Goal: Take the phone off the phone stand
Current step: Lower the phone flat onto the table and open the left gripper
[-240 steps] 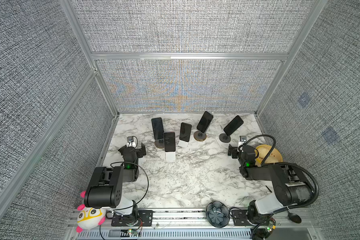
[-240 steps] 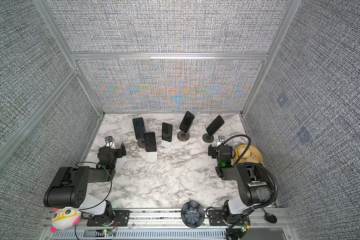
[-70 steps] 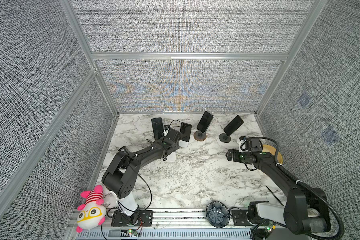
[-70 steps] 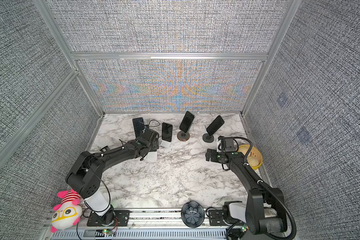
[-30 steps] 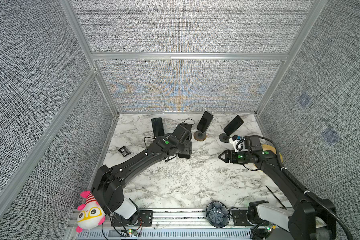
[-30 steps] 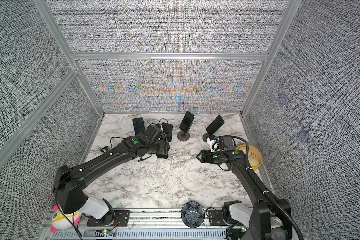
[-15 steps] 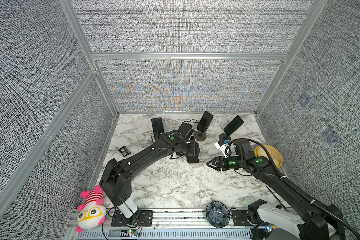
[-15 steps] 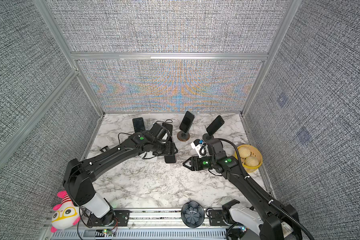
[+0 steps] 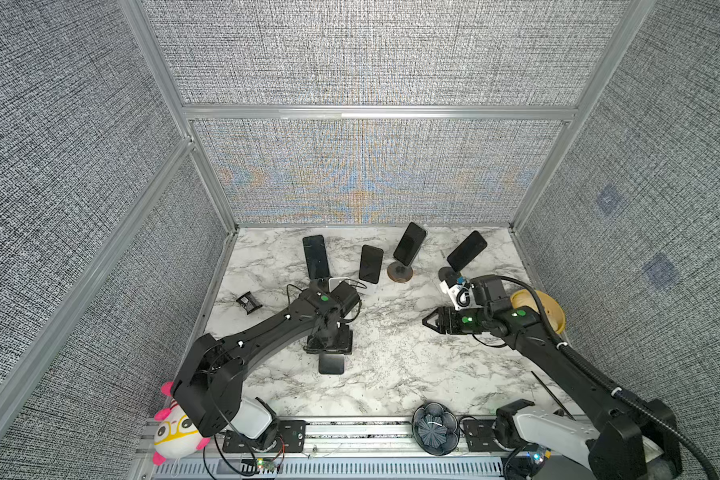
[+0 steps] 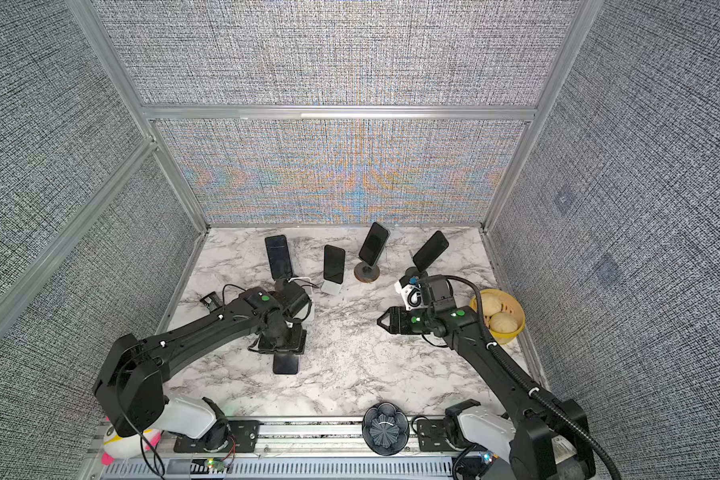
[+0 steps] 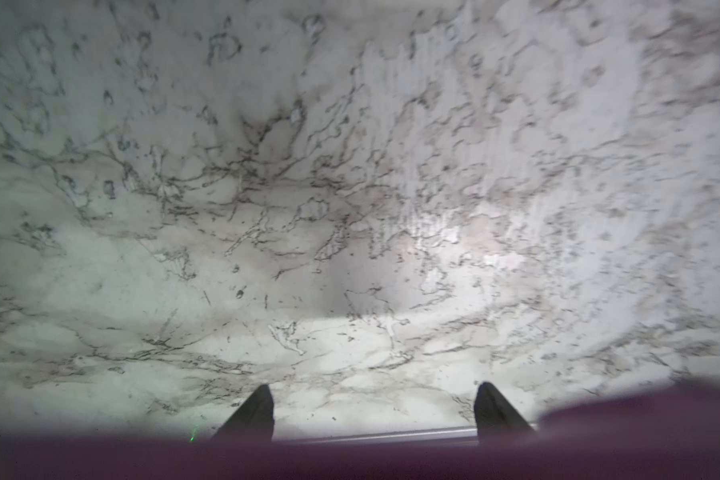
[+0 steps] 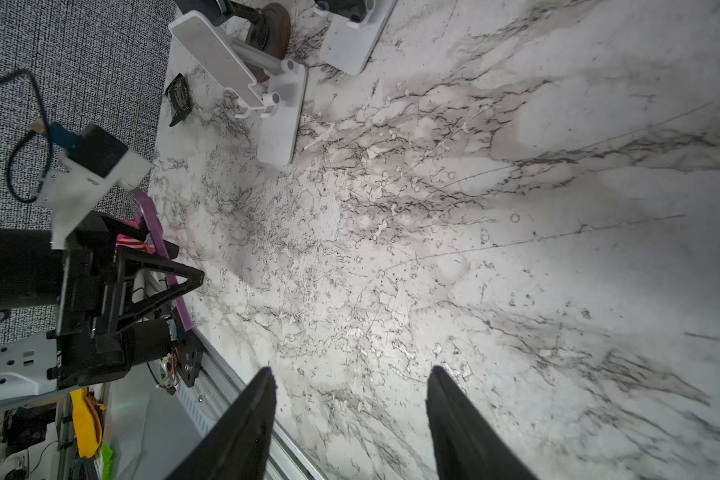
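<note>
Left fingers [image 9: 329, 345]: clenched across the phone [image 9: 332, 365] and pointing down at the bench [image 9: 391, 374]. In the left wrist view both tips show past the phone's purple edge.
Right fingers [image 9: 433, 323]: spread with nothing between them, aimed toward the middle of the frame and well apart from the phone.
Phone: off its stand, low over the bench just left of centre in both top views. Its free end pokes toward the lower edge of the frame. I cannot tell whether it touches the marble.
Empty stand [image 12: 277, 120]: white, in the upper left of the right wrist view. In both top views it sits above the held phone, mostly hidden behind the left arm [image 9: 267, 332].
Other phones [image 9: 371, 264]: four sit on stands in a row across the upper part of the bench.
Small black part [image 9: 248, 302]: lies alone near the left edge of the bench.
Step in hand: probably setting the phone down, since the lift-off looks done.
How to do it well: lower slowly until the free end meets the marble, then let the phone tip flat before letting go. Lift straight up afterwards so the tips do not drag it. Keep the right arm where it is, clear of the drop spot.
</note>
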### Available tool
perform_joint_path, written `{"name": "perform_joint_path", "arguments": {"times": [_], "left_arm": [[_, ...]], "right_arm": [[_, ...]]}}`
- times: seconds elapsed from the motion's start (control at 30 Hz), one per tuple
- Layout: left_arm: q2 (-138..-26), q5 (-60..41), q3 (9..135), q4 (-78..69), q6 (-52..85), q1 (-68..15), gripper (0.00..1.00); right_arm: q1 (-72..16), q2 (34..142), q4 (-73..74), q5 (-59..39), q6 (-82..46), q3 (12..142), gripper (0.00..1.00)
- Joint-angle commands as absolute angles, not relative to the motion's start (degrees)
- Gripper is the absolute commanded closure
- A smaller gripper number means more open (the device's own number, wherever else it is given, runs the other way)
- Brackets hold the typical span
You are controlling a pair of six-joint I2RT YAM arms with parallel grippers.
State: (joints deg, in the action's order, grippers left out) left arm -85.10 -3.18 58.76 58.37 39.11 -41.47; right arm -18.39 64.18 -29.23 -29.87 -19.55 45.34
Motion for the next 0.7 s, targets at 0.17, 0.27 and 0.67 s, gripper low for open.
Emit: {"name": "perform_joint_path", "arguments": {"times": [0.17, 0.27, 0.67], "left_arm": [[-86.71, -3.05, 51.47, 53.53, 33.68, -34.85, 0.93], [-88.33, -2.14, 51.33, 52.68, 32.23, -34.21, 0.93], [-94.02, -0.72, 51.99, 50.06, 29.90, -33.51, 0.70]], "right_arm": [[-17.46, 62.49, -31.23, -28.12, -20.21, 44.19, 0.41], [-17.27, 62.99, -31.11, -27.73, -20.06, 43.77, 0.41], [-17.21, 64.78, -30.32, -28.48, -20.32, 43.80, 0.40]]}}
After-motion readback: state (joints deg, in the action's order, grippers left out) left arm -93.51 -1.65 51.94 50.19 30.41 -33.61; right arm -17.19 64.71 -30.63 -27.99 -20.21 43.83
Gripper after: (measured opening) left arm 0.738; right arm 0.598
